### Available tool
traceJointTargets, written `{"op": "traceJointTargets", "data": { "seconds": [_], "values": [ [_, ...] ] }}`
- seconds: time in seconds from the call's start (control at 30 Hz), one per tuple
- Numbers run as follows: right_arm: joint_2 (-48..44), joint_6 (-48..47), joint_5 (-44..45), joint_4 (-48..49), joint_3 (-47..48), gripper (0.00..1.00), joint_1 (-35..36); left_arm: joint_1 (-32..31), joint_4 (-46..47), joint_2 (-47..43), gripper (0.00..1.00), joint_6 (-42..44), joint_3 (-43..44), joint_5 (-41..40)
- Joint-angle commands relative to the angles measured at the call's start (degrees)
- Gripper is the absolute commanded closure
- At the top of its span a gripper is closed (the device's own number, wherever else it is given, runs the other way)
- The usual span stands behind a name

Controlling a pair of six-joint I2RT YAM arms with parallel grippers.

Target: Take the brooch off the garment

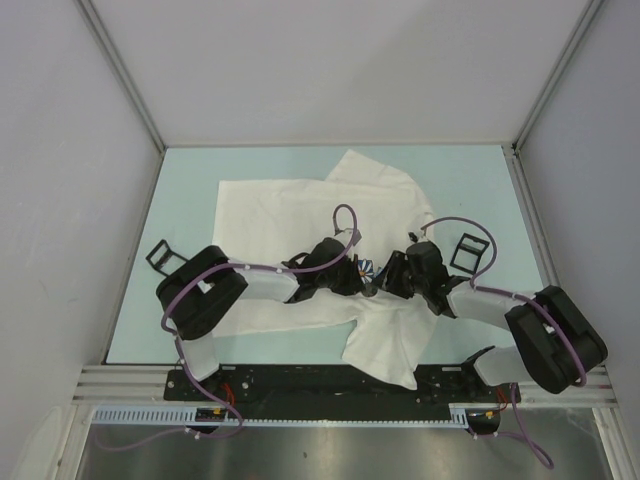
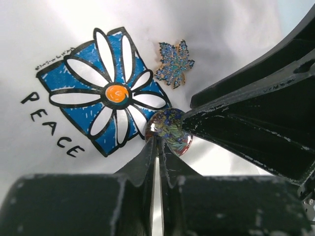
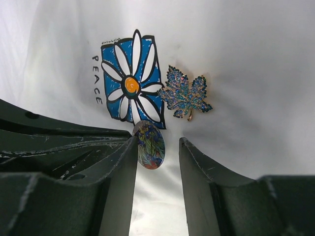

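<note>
Brooch (image 3: 149, 145) sits at the very mouth of the right gripper (image 3: 158, 142), whose jaws stand apart with nothing between them. The small, round, dark glassy dome lies against the inner edge of one finger rather than centred in the gap. It is pinned to the garment (image 3: 246, 59) just below the flower print (image 3: 130, 83). The left gripper (image 2: 156, 142) is drawn in to a thin slit, its tips down on the cloth right beside the brooch; whether a fold of shirt is pinched in that slit I cannot tell. The main risk, as I judge it, is an off-centre close. A finger landing on the smooth dome instead of beside it could skid off, tip the brooch over, or catch cloth along with it, so that a pull lifts the shirt instead of freeing the pin. If the left gripper has no real hold on the fabric, the garment may simply rise with the brooch and the clasp will not let go. The two sets of fingers are crowded at one spot, so a small sideways correction could knock one against the other. Just beyond, a glittery blue maple-leaf pin (image 3: 184, 93) lies beside the print, and a drifting grasp could take the wrong ornament. The shirt lies rumpled on the table (image 1: 190, 200), and loose folds may bunch under a tug.
</note>
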Motion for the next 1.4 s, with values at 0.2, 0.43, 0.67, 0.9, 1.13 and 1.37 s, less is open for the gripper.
{"op": "traceJointTargets", "data": {
  "seconds": [0.2, 0.43, 0.67, 0.9, 1.13, 1.37],
  "values": [
    [2.66, -0.15, -4.19, 4.48, 0.57, 0.61, -0.47, -0.13, -1.61, 0.16, 0.96, -1.42, 2.11, -2.12],
    [2.84, -1.2, -6.83, 6.59, 0.57, 0.73, -0.11, -0.13, -1.44, 0.34, 0.97, -1.42, 2.11, -1.95],
    [2.05, -1.99, -6.66, 6.68, 0.57, 0.84, 0.59, -0.13, -1.0, 0.25, 0.97, -1.25, 2.29, -1.6],
    [-0.32, -2.87, -2.89, 5.02, 0.57, 0.93, 2.61, -0.13, 0.06, -0.98, 0.84, -1.6, 1.32, -1.07],
    [-2.35, -2.96, 9.31, -3.06, 3.64, 1.0, 8.14, 0.84, 0.49, -4.49, 0.68, -3.0, -1.13, 0.5],
    [-2.26, -1.82, 23.91, -10.45, 7.77, 1.0, 14.73, 3.39, 2.96, -9.5, 0.57, -4.59, -5.09, 3.58]
  ]
}}
